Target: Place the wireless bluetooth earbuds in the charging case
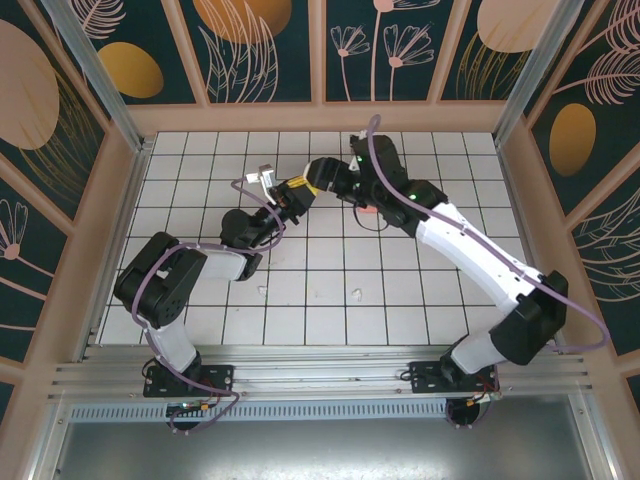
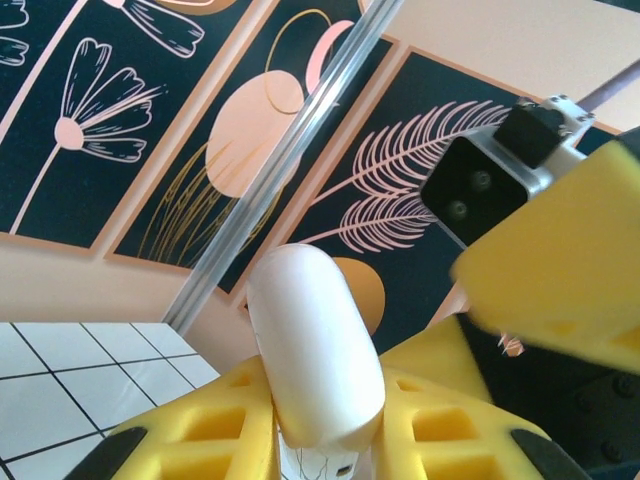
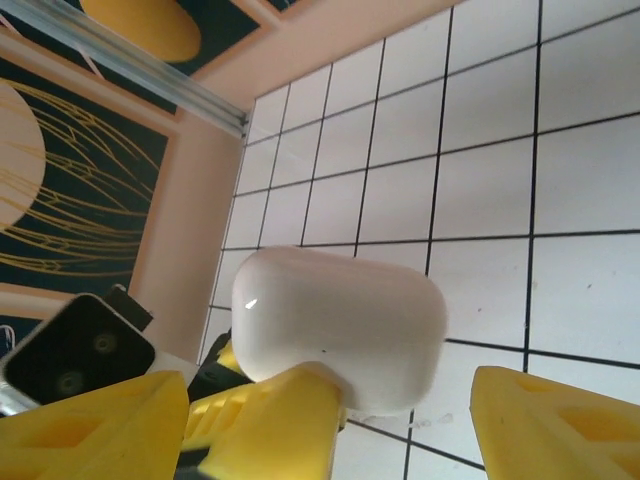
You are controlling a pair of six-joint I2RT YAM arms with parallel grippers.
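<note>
The charging case [image 2: 315, 350] is a smooth, rounded white shell held up off the tiled tabletop [image 1: 200, 160], over its middle and somewhat toward the far edge. The left gripper [image 1: 287, 197] is clenched on it, and in the left wrist view its yellow fingers [image 2: 215, 425] press against the lower end of the case from both sides. The right gripper [image 1: 322, 175] meets it nose to nose. Its jaws are spread wide to either side of the case, and one yellow finger [image 3: 560, 425] stands clear of the shell.

The buds lie on the tabletop, well apart from the case. A white earbud [image 1: 262, 290] sits on the tiles just beside the left arm's forearm, toward the near edge. A second white earbud [image 1: 355, 295] lies level with it, in the open stretch between the two arms. A salmon-pink spot [image 1: 368, 211] shows at the edge of the right arm near the tabletop's centre. The arm partly covers it, and it is too small to tell whether it is one bud or two.

The right arm's purple cable [image 1: 372, 135] loops above its wrist. Leaf-patterned wall panels [image 1: 260, 45] close the space in on three sides.
</note>
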